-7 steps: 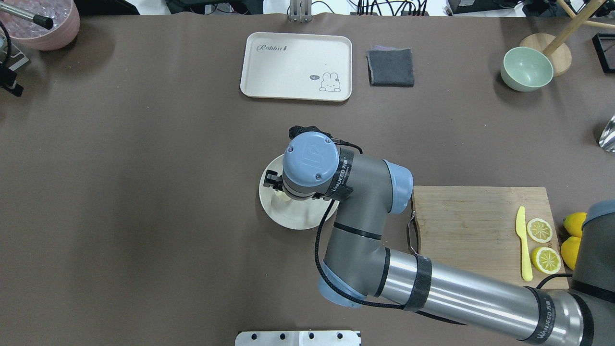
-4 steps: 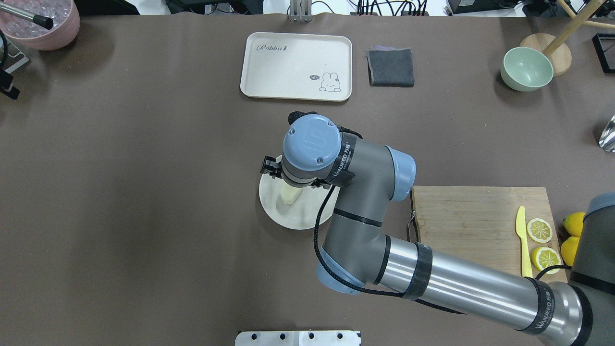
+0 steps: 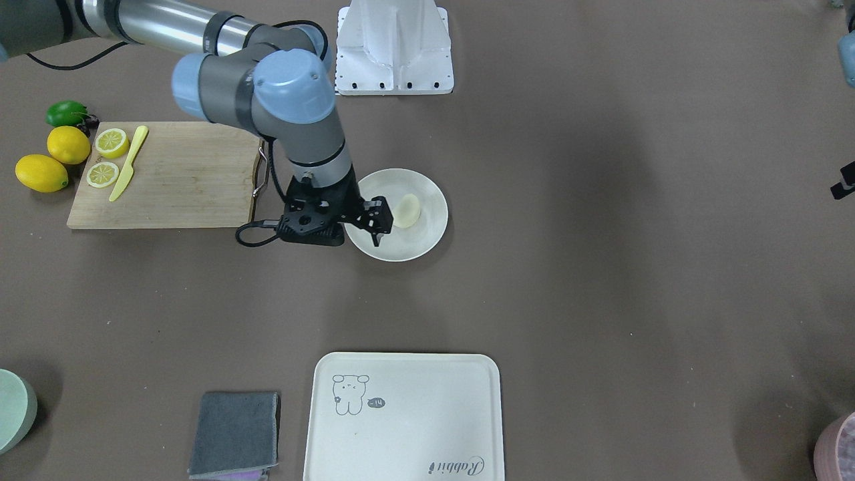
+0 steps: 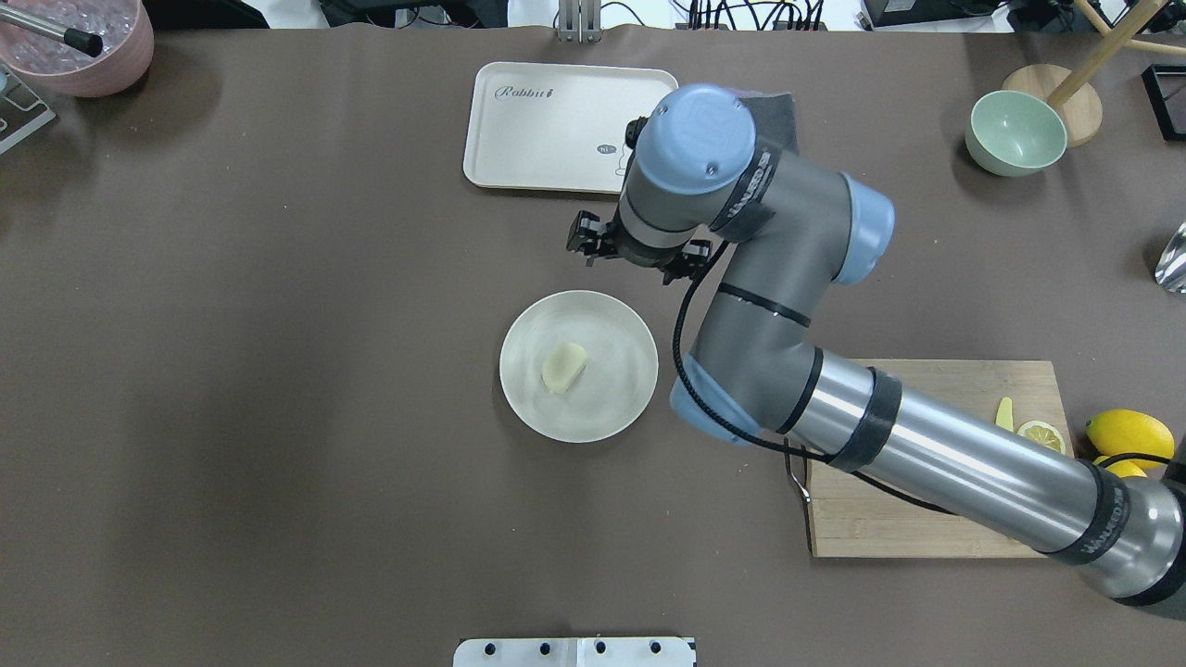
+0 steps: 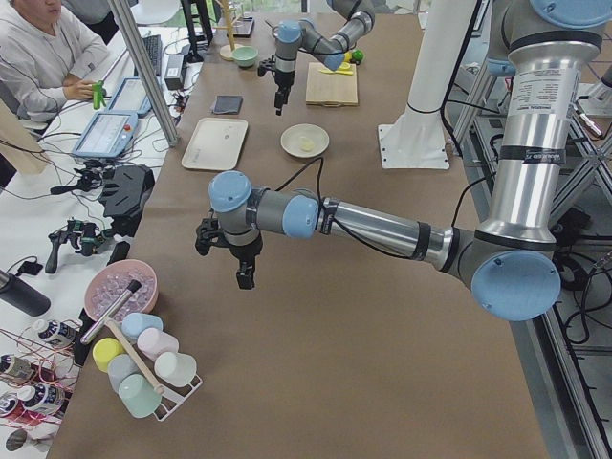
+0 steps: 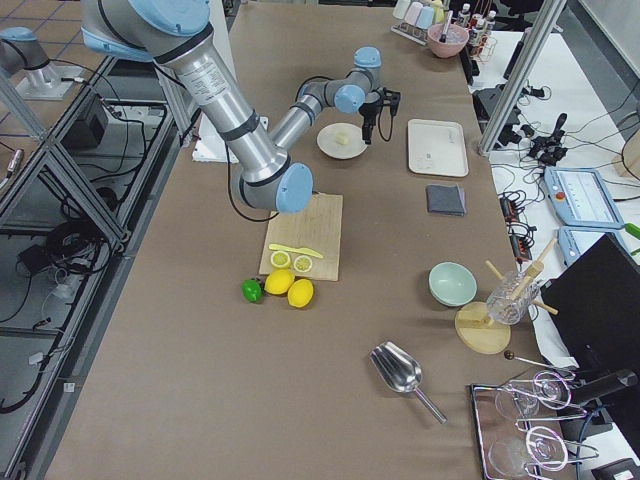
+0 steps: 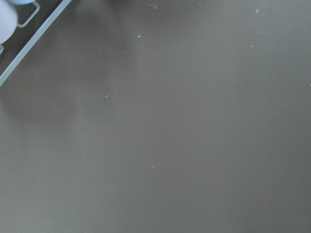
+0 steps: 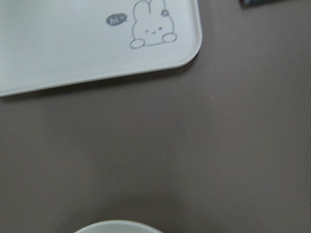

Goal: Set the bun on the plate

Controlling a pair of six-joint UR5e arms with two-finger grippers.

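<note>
The pale cream bun (image 4: 563, 368) lies on the round cream-white plate (image 4: 613, 394) at the middle of the table, a little left of its centre; the front-facing view shows the bun (image 3: 406, 210) and plate (image 3: 409, 244) too. Raised above the table, my right gripper (image 4: 635, 252) stands open and holds nothing, just beyond the plate's far rim toward the tray. In the front-facing view the right gripper (image 3: 374, 220) overlaps the plate's edge beside the bun. The right wrist view shows the plate's rim (image 8: 116, 227) at the bottom. My left gripper (image 5: 244, 273) shows only in the exterior left view, over bare table; it is open and holds nothing.
A rabbit tray (image 4: 547, 130) sits at the far middle, with a grey cloth (image 3: 234, 431) beside it. To the right of the plate lies a wooden cutting board (image 4: 927, 408) with a yellow knife, lemon slices and lemons (image 3: 41, 172). A green bowl (image 4: 1015, 132) and a pink bowl (image 4: 79, 46) stand in the far corners.
My right gripper let go of the bun, rose and moved away from the plate toward the tray. The bun stays on the plate, now uncovered.
</note>
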